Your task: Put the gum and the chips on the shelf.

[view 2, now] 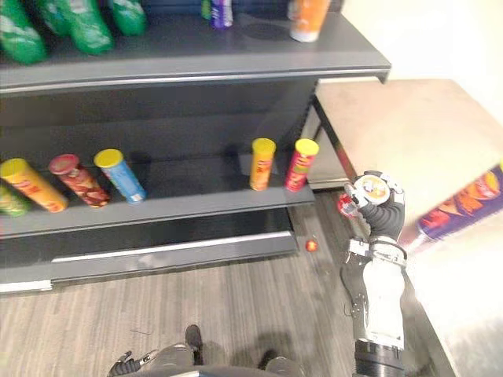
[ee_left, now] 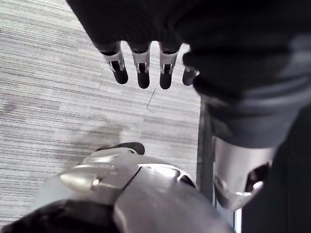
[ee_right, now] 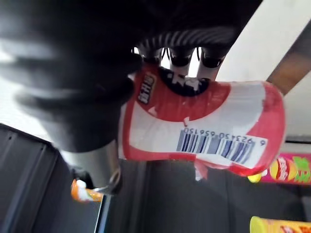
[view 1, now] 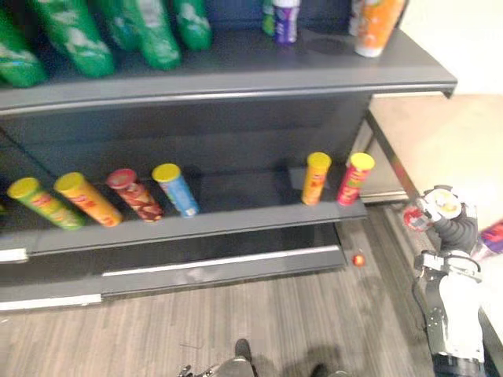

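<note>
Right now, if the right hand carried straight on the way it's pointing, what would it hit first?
Probably not the shelf. The right hand, shut on the red and white gum canister, points past the shelf's right end toward the pale surface beside it; depth is unclear.

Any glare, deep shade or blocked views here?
Left eye view: bright light washes out the pale tabletop; the dark grey shelf is shaded below. Right wrist view: the right hand and red-and-white gum canister block much. Left wrist view: left hand over evenly lit floor.
</note>
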Controlling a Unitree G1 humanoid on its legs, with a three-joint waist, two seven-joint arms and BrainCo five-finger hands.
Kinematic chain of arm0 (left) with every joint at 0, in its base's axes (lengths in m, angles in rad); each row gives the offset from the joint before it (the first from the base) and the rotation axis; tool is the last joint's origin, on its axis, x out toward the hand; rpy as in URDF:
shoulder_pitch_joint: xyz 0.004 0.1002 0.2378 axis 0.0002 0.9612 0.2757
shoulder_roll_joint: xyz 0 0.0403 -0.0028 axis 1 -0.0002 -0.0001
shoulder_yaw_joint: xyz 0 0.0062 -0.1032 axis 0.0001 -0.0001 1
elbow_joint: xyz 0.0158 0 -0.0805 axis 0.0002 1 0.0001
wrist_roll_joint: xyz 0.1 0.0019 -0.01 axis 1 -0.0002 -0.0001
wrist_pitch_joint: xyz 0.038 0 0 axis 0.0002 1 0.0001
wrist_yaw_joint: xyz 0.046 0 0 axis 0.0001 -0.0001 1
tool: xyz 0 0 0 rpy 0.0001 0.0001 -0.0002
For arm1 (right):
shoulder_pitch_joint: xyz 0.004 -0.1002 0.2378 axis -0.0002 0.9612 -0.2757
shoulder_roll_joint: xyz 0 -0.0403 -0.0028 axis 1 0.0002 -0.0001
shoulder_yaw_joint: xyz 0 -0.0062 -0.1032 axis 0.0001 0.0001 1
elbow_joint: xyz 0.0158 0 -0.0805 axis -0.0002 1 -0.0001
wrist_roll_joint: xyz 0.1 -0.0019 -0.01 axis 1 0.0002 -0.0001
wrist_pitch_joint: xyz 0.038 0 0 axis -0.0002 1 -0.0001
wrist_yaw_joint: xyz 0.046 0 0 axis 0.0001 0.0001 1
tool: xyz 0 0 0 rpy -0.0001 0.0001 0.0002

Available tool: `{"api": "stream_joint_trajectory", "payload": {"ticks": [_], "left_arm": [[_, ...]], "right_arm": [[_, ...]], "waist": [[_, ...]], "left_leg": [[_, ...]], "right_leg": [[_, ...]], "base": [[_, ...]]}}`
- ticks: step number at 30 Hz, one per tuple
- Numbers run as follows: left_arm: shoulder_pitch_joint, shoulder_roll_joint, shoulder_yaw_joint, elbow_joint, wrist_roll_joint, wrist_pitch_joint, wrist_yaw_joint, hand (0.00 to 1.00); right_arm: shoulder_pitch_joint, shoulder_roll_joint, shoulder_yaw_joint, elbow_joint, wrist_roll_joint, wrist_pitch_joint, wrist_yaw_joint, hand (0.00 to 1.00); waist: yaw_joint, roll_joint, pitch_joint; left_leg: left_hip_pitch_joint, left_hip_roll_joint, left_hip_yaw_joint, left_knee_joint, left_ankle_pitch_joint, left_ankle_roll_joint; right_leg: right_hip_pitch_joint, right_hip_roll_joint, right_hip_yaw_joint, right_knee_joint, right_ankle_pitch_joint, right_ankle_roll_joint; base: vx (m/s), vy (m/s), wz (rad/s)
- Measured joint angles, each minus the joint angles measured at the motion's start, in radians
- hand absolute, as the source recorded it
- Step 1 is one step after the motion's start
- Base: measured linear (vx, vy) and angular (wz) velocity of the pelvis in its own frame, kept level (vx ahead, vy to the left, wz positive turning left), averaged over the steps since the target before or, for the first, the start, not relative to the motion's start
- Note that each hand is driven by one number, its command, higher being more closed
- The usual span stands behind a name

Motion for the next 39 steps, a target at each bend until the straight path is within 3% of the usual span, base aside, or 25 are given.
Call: {"api": "stream_joint_trajectory", "payload": {"ticks": [4, 5, 7, 9, 14, 17, 21, 25, 27, 29, 34, 39], "left_arm": [[0.007, -0.005, 0.0, 0.001, 0.0, 0.001, 0.0, 0.0], [0.01, -0.006, 0.0, 0.001, 0.001, 0.001, 0.0, 0.0], [0.009, -0.001, -0.001, 0.0, 0.001, 0.001, -0.001, 0.0], [0.008, 0.012, -0.019, 0.0, 0.001, 0.0, -0.002, 0.0], [0.01, 0.02, -0.048, 0.003, 0.001, 0.0, -0.002, 0.0], [0.013, 0.028, -0.067, 0.005, 0.0, -0.001, -0.007, 0.0], [0.024, 0.044, -0.066, 0.005, 0.0, 0.0, -0.012, 0.0], [0.022, 0.061, -0.065, 0.002, 0.0, -0.001, -0.012, 0.0], [0.013, 0.062, -0.057, 0.0, 0.0, -0.001, -0.012, 0.0], [0.007, 0.051, -0.043, 0.001, -0.003, 0.0, -0.012, 0.0], [0.019, 0.04, -0.026, 0.002, -0.034, 0.001, -0.019, 0.0], [0.015, 0.04, -0.028, -0.009, -0.034, 0.001, -0.024, 0.0]], "right_arm": [[0.016, 0.002, -0.006, 0.0, -0.001, 0.001, 0.004, 1.0], [0.028, 0.004, -0.012, -0.001, -0.001, 0.001, 0.003, 1.0], [0.028, 0.017, -0.019, -0.001, -0.002, 0.002, 0.003, 1.0], [0.026, 0.044, -0.028, 0.001, -0.002, 0.004, 0.002, 1.0], [0.004, 0.044, -0.034, 0.004, -0.004, 0.004, 0.001, 1.0], [-0.011, 0.043, -0.025, 0.036, -0.032, 0.004, -0.002, 1.0], [-0.015, 0.044, 0.027, 0.052, -0.046, 0.012, -0.002, 1.0], [-0.018, 0.043, 0.033, 0.05, -0.072, 0.011, -0.003, 1.0], [-0.02, 0.043, 0.034, 0.05, -0.081, 0.01, -0.006, 1.0], [-0.024, 0.044, 0.034, 0.05, -0.082, 0.011, -0.006, 1.0], [-0.032, 0.042, 0.063, 0.038, -0.074, 0.008, 0.008, 1.0], [-0.033, 0.04, 0.101, 0.038, -0.039, 0.008, 0.045, 1.0]], "waist": [[-0.009, -0.001, 0.001], [-0.01, 0.0, -0.001], [-0.018, -0.005, -0.002], [-0.025, -0.021, -0.003], [-0.016, -0.029, -0.002], [0.0, -0.034, 0.001], [-0.006, -0.057, 0.017], [-0.011, -0.083, 0.016], [-0.007, -0.096, 0.015], [-0.002, -0.083, 0.024], [0.001, -0.072, 0.023], [0.001, -0.067, 0.026]], "left_leg": [[0.022, -0.052, 0.028, -0.103, 0.013, -0.003], [0.052, -0.074, 0.028, -0.186, 0.087, -0.001], [0.059, -0.098, -0.001, -0.233, 0.128, 0.007], [0.048, -0.109, -0.029, -0.23, 0.133, 0.012], [0.068, -0.112, -0.077, -0.231, 0.134, 0.014], [0.084, -0.108, -0.05, -0.232, 0.107, -0.012], [0.1, -0.116, -0.032, -0.237, 0.103, -0.012], [0.068, -0.117, -0.059, -0.237, 0.119, -0.032], [0.042, -0.125, -0.085, -0.237, 0.132, -0.041], [0.042, -0.12, -0.107, -0.238, 0.149, -0.04], [0.041, -0.077, -0.123, -0.238, 0.174, -0.04], [0.041, -0.073, -0.121, -0.238, 0.172, -0.041]], "right_leg": [[0.024, -0.034, -0.054, -0.033, 0.013, 0.026], [0.033, -0.041, -0.078, -0.047, 0.032, 0.042], [0.039, -0.047, -0.106, -0.06, 0.037, 0.043], [0.048, -0.052, -0.13, -0.069, 0.038, 0.043], [0.076, -0.059, -0.141, -0.041, 0.059, 0.034], [0.012, -0.104, -0.099, 0.111, 0.037, 0.001], [-0.049, -0.138, -0.026, 0.232, 0.034, -0.003], [-0.047, -0.084, 0.131, 0.13, 0.02, -0.025], [0.0, -0.058, 0.139, 0.005, 0.0, 0.006], [0.025, -0.045, 0.123, -0.033, 0.0, 0.048], [0.045, 0.003, 0.109, -0.063, -0.004, 0.045], [0.047, 0.008, 0.111, -0.068, -0.002, 0.043]], "base": [[0.04, 0.111, 0.47], [0.14, 0.129, 0.46], [0.12, 0.088, 0.56], [0.12, 0.033, 0.56], [0.03, 0.018, 0.27], [-0.03, 0.051, -0.31], [-0.07, 0.047, -0.22], [-0.03, -0.018, 0.12], [-0.01, -0.1, 0.29], [-0.03, -0.108, 0.25], [-0.01, -0.106, 0.07], [0.07, -0.049, -0.02]]}}
